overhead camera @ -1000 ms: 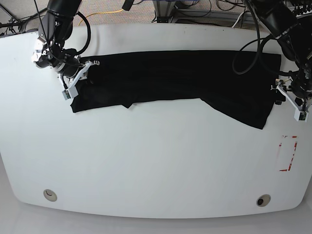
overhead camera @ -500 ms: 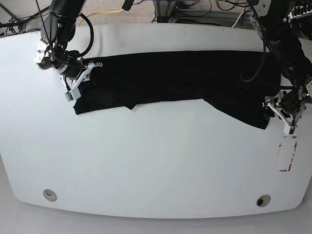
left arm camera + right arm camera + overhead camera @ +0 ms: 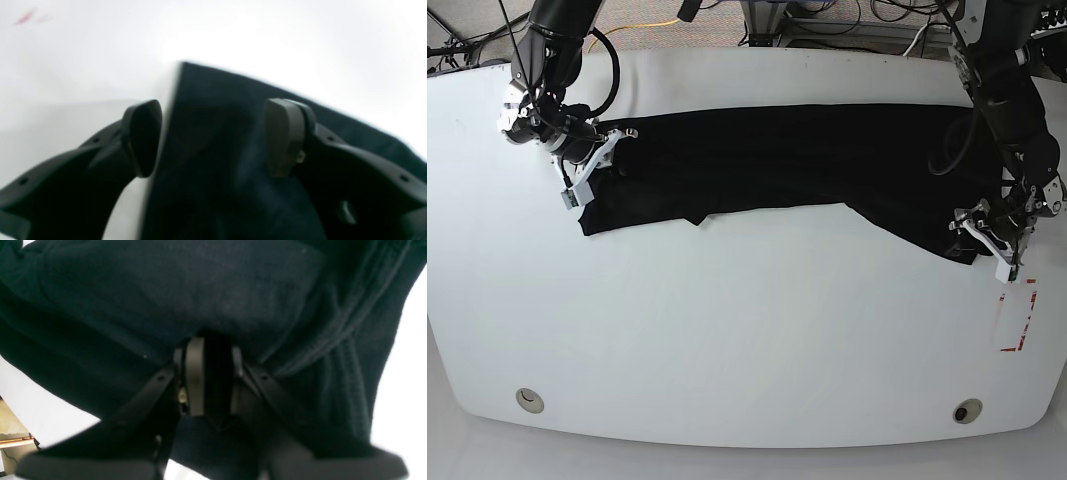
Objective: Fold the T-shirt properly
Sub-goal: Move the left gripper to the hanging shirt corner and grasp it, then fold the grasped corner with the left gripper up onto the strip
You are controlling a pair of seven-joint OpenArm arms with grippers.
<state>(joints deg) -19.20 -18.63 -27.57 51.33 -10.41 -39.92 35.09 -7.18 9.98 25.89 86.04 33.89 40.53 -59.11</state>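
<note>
The large plain black fabric T-shirt (image 3: 787, 165) lies stretched across the white surface (image 3: 727, 330). The right gripper (image 3: 208, 376) has its jaws clenched on fabric at nine o'clock. The left gripper (image 3: 213, 140), jaws released, straddles the corner at four o'clock.

A white table (image 3: 747, 340) bears a red-marked label (image 3: 1016, 315) and 2 round holes (image 3: 528, 399).
</note>
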